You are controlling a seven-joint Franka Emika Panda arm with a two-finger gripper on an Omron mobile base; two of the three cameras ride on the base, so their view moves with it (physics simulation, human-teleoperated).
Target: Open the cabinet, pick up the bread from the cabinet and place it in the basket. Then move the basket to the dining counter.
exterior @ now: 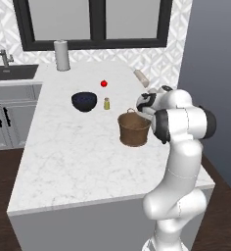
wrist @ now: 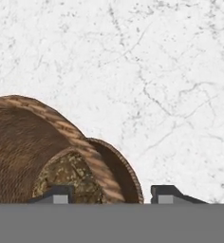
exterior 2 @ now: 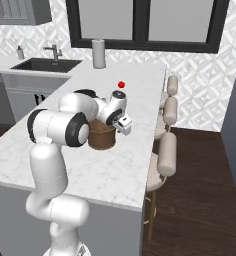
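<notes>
We see the basket [exterior: 134,129] standing upright on the marble tabletop [exterior: 78,157], near its 3 o'clock edge in the left base view, with a dark bowl [exterior: 84,101] at its 10 o'clock, a small yellow shaker [exterior: 106,103] between them and a red ball [exterior: 103,84] farther back. In the hand view the bread [wrist: 69,178] lies inside the basket, under the woven handle [wrist: 88,154]. Our claw [wrist: 111,194] hangs just over the basket's rim; its two fingertips [wrist: 163,193] stand apart with the handle between them and touching neither, so we read it as partly spread and holding nothing.

We judge the basket is set down on the dining tabletop and the step in hand is the let-go. To do it well, we should spread the tips clear of the handle on both sides, then lift straight up, so nothing snags and tips the basket. Only once we are above the handle should we swing away
</notes>
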